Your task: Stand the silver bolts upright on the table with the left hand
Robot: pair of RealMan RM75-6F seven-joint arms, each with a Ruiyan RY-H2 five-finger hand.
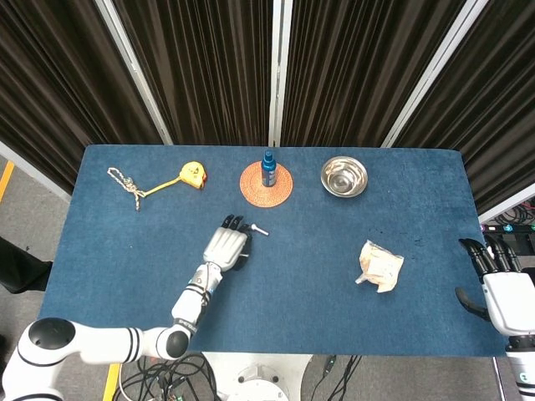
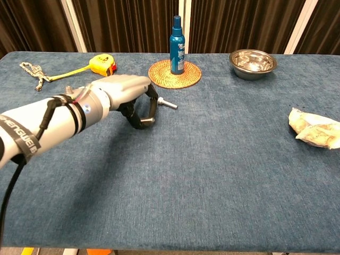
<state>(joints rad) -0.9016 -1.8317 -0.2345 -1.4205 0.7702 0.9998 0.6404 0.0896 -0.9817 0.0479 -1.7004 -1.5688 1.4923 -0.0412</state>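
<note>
Blue felt-covered table (image 1: 125, 251), dark curtains behind. Silver bolt (image 2: 167, 104) lies flat just in front of wicker coaster (image 2: 159, 79), touching or nearly touching left hand (image 2: 125, 95) fingertips. Hand holds a second silver bolt, fingers curled down, thumb closed against finger. Bolt prob. small, rigid, smooth steel, rolls easily; pinch mid-shank w/ thumb + finger. Right hand (image 1: 501, 284) idle at table's right edge, fingers loosely spread.

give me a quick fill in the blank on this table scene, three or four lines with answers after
1. The blue spray bottle stands on a round woven ____.
2. One silver bolt lies on its ____ beside the left hand.
3. The yellow tape measure sits on the same side of the table as the ____ hand.
4. The steel bowl holds ____.

Missing words: coaster; side; left; nothing
</note>
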